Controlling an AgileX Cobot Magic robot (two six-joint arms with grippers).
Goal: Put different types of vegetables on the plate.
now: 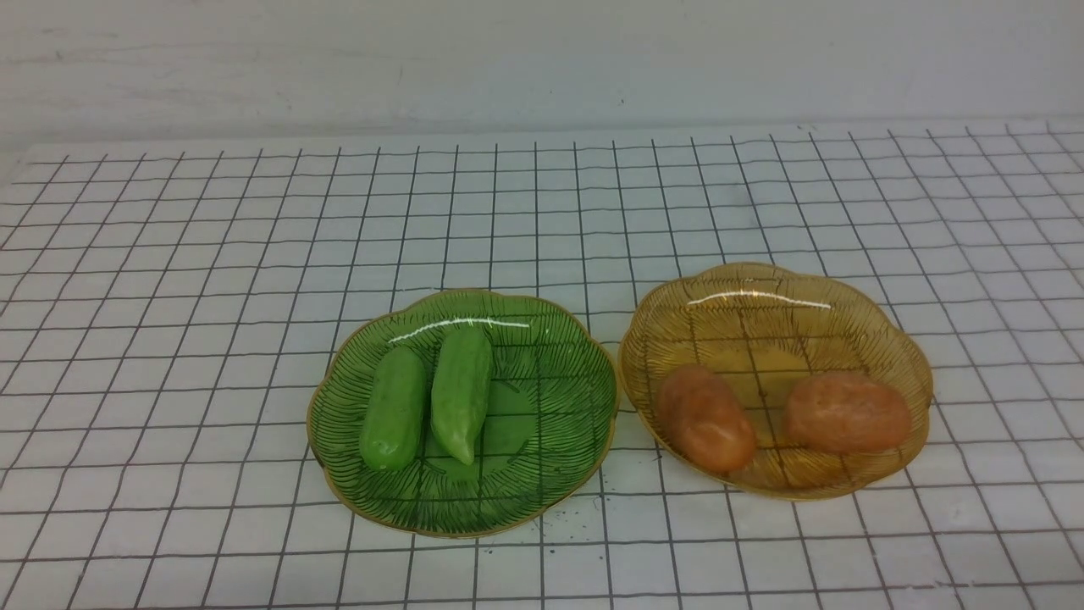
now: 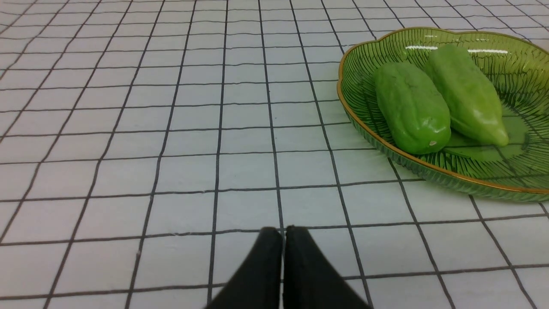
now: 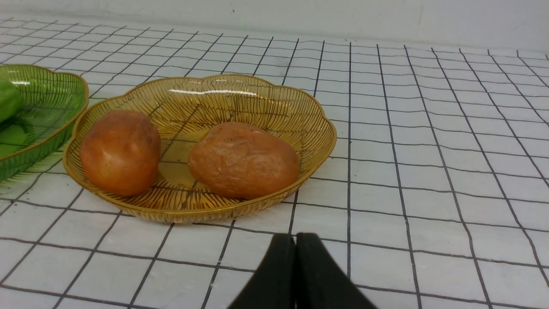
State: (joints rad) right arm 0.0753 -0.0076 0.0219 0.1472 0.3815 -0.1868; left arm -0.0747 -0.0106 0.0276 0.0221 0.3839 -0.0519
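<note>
The two green cucumber pieces, the left cucumber [image 1: 394, 409] and the right cucumber [image 1: 461, 391], lie side by side, touching or nearly so, in the left half of the green plate [image 1: 559, 474]. The two potatoes, the left potato [image 1: 705, 418] and the right potato [image 1: 847, 412], sit apart from each other in the near half of the amber plate [image 1: 762, 292], just beside the green one. Each kind already has its own plate, so by my reading the sorting looks done, or nothing is left outside a plate to move

Neither arm shows in the front view. In its wrist view the left end effector [image 2: 283, 234] is clenched with nothing between its fingers, low over the bare checked worktop [image 1: 169, 254] and short of the green plate. The right end effector [image 3: 295, 240] is likewise clenched and empty, near the amber plate's rim

If a piece still has to be shifted, the sound way would be to open the fingers wide before approaching, come down from above across a cucumber's short axis at mid-length, and keep clear of the raised scalloped rim. The smooth rounded potatoes would likely slip, so a centred grip matters, and so does a low release inside the plate
</note>
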